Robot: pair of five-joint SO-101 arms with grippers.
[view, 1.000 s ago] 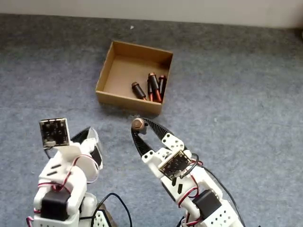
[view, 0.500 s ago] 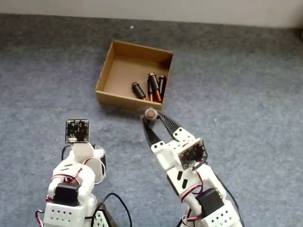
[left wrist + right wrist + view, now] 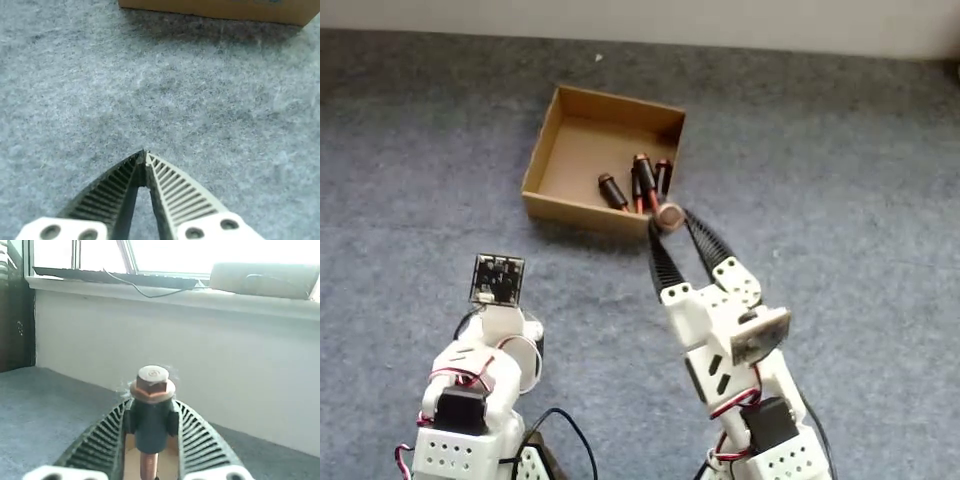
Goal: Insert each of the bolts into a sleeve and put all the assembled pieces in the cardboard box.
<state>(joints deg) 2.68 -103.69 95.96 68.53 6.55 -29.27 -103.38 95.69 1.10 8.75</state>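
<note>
My right gripper (image 3: 669, 220) is shut on an assembled bolt and sleeve (image 3: 669, 215), held upright over the near right corner of the cardboard box (image 3: 545, 150). In the right wrist view the bolt's copper hex head (image 3: 152, 382) tops a dark sleeve (image 3: 151, 427) clamped between the ribbed fingers (image 3: 197, 437). Four assembled pieces (image 3: 640, 182) lie inside the box at its right side. My left gripper (image 3: 145, 159) is shut on nothing, low over the carpet, near the box's front wall (image 3: 215, 9). The left arm (image 3: 480, 370) sits pulled back at the lower left.
Grey carpet (image 3: 840, 180) covers the whole table. A pale wall (image 3: 225, 355) and a windowsill stand behind the right gripper in its wrist view. Open carpet lies left, right and behind the box.
My right gripper has carried the assembled piece from the carpet in front of the box up to the box's near right corner. The left arm has moved down and turned.
</note>
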